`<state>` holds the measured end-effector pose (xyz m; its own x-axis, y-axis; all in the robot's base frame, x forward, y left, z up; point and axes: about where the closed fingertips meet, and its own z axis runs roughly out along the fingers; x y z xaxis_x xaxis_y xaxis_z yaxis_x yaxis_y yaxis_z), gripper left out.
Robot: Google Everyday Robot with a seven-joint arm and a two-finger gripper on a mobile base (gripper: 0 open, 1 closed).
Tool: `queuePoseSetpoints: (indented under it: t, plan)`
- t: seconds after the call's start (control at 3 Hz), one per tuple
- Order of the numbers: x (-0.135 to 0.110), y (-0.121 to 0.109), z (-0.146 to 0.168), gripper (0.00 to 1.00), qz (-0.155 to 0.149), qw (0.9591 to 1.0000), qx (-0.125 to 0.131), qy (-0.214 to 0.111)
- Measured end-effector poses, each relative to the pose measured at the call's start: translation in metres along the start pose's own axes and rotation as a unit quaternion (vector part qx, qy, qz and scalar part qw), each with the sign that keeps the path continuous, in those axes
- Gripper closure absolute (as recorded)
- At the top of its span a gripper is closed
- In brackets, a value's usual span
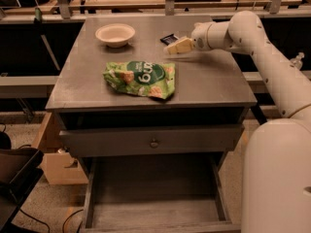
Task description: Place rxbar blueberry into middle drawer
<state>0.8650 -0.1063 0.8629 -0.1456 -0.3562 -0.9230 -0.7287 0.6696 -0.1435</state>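
The rxbar blueberry (168,38), a small dark flat bar, lies at the far right of the grey cabinet top (204,81). My gripper (176,47) hovers just in front of and slightly right of the bar, close to it, and covers its near edge. The white arm (252,38) reaches in from the right. The middle drawer (153,200) is pulled out at the bottom of the view, with its plank floor bare.
A green chip bag (141,77) lies mid-top. A white bowl (115,33) stands at the back left. A shut drawer front with a round knob (154,142) sits above the open drawer. My white base (279,178) fills the lower right. A cardboard box (58,161) stands left of the cabinet.
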Motion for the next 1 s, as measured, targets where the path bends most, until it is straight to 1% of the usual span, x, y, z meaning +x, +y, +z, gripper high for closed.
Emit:
queuePoseSetpoints:
  t: [0.33, 0.67, 1.0]
  plan:
    - [0.023, 0.019, 0.011, 0.0, 0.019, 0.9995, -0.009, 0.021]
    - [0.038, 0.026, 0.021, 0.18, 0.035, 0.9987, -0.015, 0.034]
    - [0.032, 0.025, 0.018, 0.41, 0.035, 0.9987, -0.015, 0.034]
